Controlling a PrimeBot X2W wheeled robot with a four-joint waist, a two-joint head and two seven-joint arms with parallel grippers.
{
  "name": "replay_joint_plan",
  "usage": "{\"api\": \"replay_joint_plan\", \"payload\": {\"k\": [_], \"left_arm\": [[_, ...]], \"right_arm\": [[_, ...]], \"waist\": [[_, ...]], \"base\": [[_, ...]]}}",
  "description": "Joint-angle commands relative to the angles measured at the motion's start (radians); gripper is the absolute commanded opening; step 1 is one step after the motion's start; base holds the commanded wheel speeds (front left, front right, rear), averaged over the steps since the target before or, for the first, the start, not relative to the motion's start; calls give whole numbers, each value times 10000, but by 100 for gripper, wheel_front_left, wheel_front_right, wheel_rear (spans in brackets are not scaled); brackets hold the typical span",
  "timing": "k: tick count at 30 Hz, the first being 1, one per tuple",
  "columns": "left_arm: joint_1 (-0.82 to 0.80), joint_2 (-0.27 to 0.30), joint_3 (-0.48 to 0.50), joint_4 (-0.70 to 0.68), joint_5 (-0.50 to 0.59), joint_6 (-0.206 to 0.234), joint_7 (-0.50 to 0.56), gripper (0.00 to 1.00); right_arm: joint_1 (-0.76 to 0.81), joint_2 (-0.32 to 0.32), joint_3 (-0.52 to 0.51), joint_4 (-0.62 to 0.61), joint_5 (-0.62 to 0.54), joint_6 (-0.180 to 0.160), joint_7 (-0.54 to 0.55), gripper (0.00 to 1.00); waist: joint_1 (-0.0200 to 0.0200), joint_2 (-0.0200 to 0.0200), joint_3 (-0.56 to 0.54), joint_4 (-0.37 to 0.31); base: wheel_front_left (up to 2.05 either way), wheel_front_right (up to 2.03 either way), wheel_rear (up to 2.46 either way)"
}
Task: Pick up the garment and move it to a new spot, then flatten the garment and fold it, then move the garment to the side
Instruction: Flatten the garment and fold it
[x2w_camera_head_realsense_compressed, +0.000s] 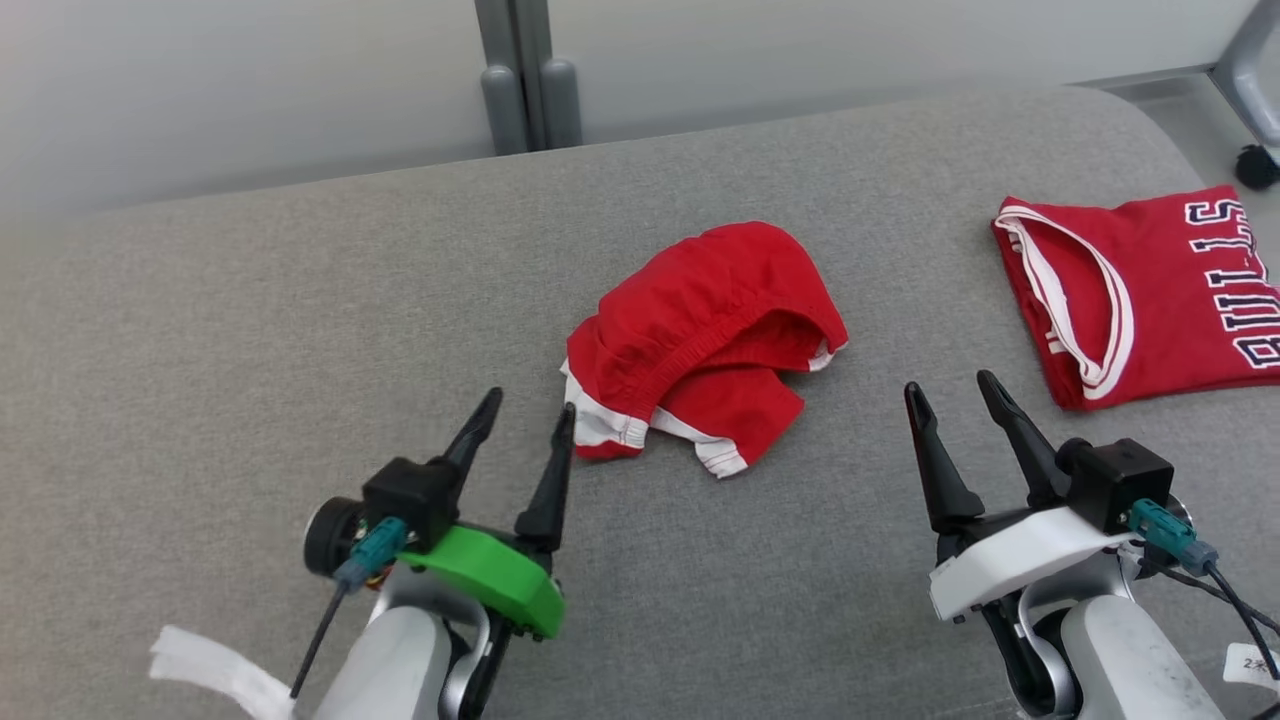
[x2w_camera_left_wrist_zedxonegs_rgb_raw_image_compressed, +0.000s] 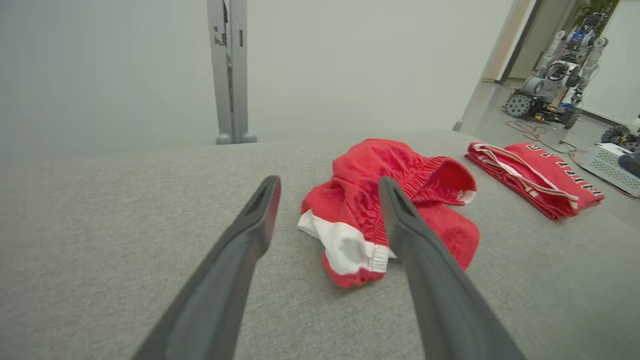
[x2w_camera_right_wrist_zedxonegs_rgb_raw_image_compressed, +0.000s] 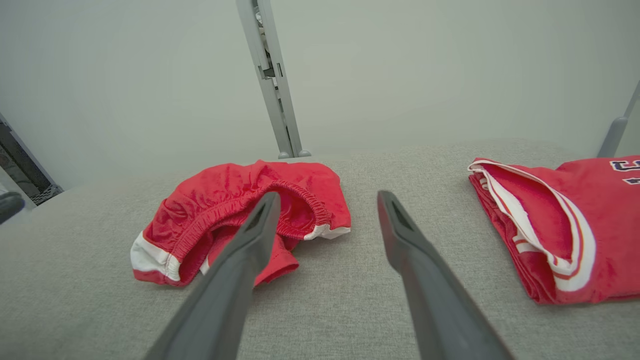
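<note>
Shorts (x2w_camera_head_realsense_compressed: 700, 335) central on table (x2w_camera_head_realsense_compressed: 300, 350), jersey (x2w_camera_head_realsense_compressed: 1150, 300) right

Much free room, two red obstacles.
From the crumpled shorts (x2w_camera_head_realsense_compressed: 700, 340), the grey surface (x2w_camera_head_realsense_compressed: 300, 330) is bare at 9 and 6 o'clock. A folded jersey (x2w_camera_head_realsense_compressed: 1140, 300) lies at 2 o'clock, with an open gap between them. A post (x2w_camera_head_realsense_compressed: 525, 90) stands at 11 o'clock.

Left fingers (x2w_camera_head_realsense_compressed: 472, 430) and right fingers (x2w_camera_head_realsense_compressed: 930, 450) wide apart
</note>
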Motion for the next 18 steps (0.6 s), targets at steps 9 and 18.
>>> {"api": "replay_joint_plan", "payload": {"k": [9, 18], "left_arm": [[-1363, 128, -1816, 1614, -817, -7, 34, 100], [-2001, 148, -1411, 3541, -539, 1438, 174, 100]], "right_arm": [[-326, -15, 74, 106, -1, -12, -205, 100], [-379, 45, 107, 142, -8, -12, -322, 100]], "waist": [[0, 0, 899, -1613], [0, 0, 1140, -2238]], "base": [[0, 0, 0], [0, 0, 0]]}}
